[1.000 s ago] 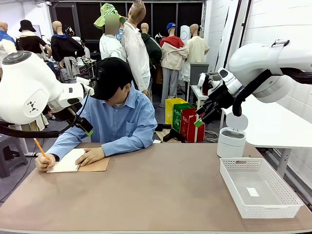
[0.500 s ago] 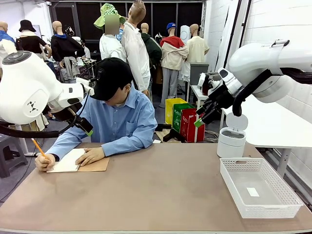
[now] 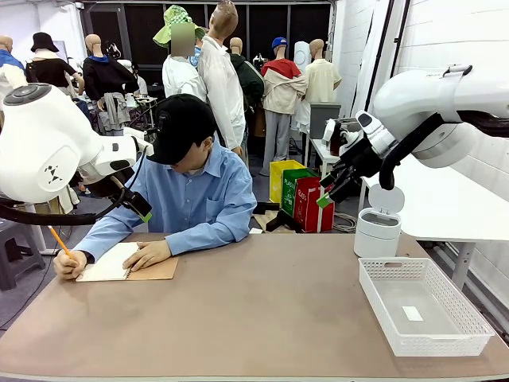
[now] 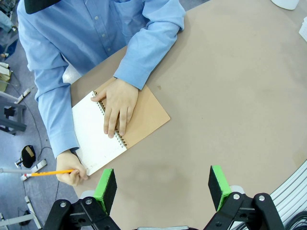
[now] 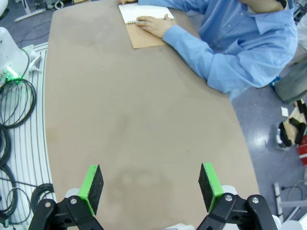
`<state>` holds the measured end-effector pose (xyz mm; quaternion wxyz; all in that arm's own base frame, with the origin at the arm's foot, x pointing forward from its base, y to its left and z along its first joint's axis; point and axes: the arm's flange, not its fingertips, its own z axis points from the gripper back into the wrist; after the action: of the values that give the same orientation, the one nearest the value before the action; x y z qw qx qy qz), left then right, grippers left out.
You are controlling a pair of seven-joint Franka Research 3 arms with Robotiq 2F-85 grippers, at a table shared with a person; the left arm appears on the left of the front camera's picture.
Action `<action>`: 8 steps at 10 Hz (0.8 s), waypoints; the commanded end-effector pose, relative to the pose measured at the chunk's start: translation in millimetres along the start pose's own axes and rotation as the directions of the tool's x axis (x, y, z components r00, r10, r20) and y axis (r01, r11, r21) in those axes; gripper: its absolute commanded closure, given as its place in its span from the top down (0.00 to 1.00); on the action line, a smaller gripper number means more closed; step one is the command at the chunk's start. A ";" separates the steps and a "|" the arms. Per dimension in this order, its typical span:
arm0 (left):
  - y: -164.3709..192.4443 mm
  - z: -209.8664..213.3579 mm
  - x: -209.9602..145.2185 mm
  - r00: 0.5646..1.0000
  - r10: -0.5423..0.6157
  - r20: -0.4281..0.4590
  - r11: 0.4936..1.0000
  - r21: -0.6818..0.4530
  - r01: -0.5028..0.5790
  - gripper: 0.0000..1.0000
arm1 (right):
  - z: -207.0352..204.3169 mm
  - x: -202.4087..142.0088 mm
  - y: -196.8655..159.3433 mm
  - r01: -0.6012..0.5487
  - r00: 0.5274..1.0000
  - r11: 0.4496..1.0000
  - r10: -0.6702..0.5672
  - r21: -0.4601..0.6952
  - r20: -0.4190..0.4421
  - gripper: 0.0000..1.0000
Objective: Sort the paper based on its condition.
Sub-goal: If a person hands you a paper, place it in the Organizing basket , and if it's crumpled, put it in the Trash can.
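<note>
Only the person's writing hand [image 3: 70, 265] and pencil [image 3: 57, 239] had shifted slightly across the notebook [image 3: 151, 270]; both arms hung unmoved above the table [image 3: 270, 310], the left gripper [image 4: 162, 184] and right gripper [image 5: 149, 184] each with jaws wide and empty. Since the paper [image 3: 107, 261] was a page in that notebook under the person's hands, a reach now would probably have struck fingers or pencil, and a thin sheet flat on the smooth brown top could have creased under a pinch, spoiling its condition. At the robot's right stood a white basket [image 3: 433, 344] and a lidded bin [image 3: 376, 232], with coloured boxes [image 3: 298, 191] on the floor beyond.
</note>
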<state>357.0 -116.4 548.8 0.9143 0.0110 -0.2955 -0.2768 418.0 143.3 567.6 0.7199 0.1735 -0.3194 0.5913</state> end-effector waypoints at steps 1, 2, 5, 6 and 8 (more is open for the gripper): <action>0.5 0.3 0.0 1.000 0.002 0.001 1.000 -0.003 -0.002 1.00 | -0.1 0.1 0.0 0.007 1.000 1.000 -0.008 0.010 0.014 1.00; 0.5 0.3 0.0 1.000 0.002 0.001 1.000 -0.003 -0.002 1.00 | -0.1 0.1 0.0 0.007 1.000 1.000 -0.008 0.010 0.014 1.00; 0.5 0.3 0.0 1.000 0.002 0.001 1.000 -0.003 -0.002 1.00 | -0.1 0.1 0.0 0.007 1.000 1.000 -0.008 0.010 0.014 1.00; 0.5 0.3 0.0 1.000 0.002 0.001 1.000 -0.003 -0.002 1.00 | -0.1 0.1 0.0 0.007 1.000 1.000 -0.008 0.010 0.014 1.00; 0.5 0.3 0.0 1.000 0.002 0.001 1.000 -0.003 -0.002 1.00 | -0.1 0.1 0.0 0.007 1.000 1.000 -0.008 0.010 0.014 1.00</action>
<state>357.0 -116.4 548.8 0.9143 0.0110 -0.2955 -0.2768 418.0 143.3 567.6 0.7199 0.1735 -0.3194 0.5913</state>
